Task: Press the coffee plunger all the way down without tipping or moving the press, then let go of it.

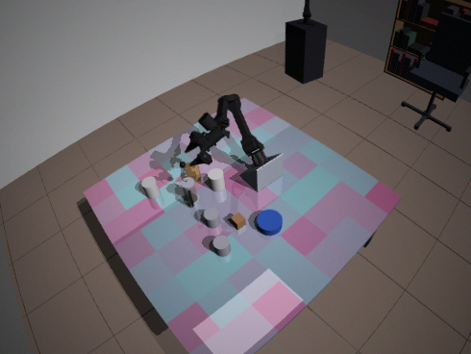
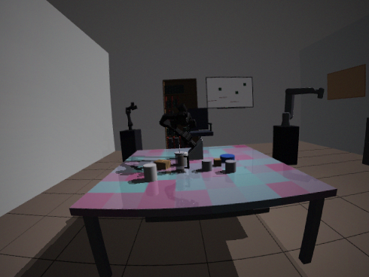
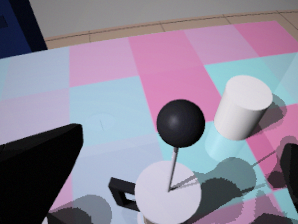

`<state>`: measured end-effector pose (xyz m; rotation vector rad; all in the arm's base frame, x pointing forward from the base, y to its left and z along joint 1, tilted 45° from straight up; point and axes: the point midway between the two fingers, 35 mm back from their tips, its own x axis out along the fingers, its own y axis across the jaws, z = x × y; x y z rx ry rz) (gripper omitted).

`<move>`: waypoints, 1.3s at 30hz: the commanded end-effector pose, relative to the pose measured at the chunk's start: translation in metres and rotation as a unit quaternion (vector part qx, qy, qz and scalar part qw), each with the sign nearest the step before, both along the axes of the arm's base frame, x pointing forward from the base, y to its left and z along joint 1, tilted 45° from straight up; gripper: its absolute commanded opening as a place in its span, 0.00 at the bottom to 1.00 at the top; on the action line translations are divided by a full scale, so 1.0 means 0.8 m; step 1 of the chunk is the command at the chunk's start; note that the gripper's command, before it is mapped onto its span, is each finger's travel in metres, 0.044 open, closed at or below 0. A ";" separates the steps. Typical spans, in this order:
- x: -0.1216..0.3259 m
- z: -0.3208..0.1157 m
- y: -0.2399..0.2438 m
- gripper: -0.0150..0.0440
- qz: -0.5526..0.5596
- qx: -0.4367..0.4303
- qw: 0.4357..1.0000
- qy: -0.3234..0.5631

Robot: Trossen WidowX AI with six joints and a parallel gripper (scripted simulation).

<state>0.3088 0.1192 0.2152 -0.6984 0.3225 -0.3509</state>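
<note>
The coffee press (image 1: 189, 193) (image 2: 181, 160) stands upright on the table, with a round pale lid (image 3: 167, 194) and a dark side handle (image 3: 114, 192). Its plunger is up: the black ball knob (image 1: 183, 164) (image 3: 180, 123) stands well above the lid on a thin rod (image 3: 173, 167). My gripper (image 1: 188, 157) (image 3: 181, 143) is open and empty. In the wrist view its fingers are wide apart at the left and right edges, with the knob seen between them and not touched. In the exterior view the fingertips cannot be made out.
A white cylinder (image 1: 150, 188) (image 2: 150, 173) (image 3: 242, 107) stands beyond the press, another (image 1: 216, 179) nearer the arm's base. A wooden block (image 1: 193, 173) (image 2: 162, 164) lies close to the press. Two grey cylinders (image 1: 211, 217) (image 1: 221, 245), a brown cube (image 1: 237, 221) and a blue disc (image 1: 269, 221) are farther off.
</note>
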 end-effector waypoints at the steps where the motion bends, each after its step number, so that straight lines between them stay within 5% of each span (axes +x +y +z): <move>1: 0.000 -0.003 -0.005 1.00 0.007 0.003 1.000 -0.003; 30: 0.045 -0.011 -0.025 1.00 0.008 0.003 1.000 -0.004; 39: 0.045 -0.011 -0.025 0.60 0.008 0.003 1.000 -0.004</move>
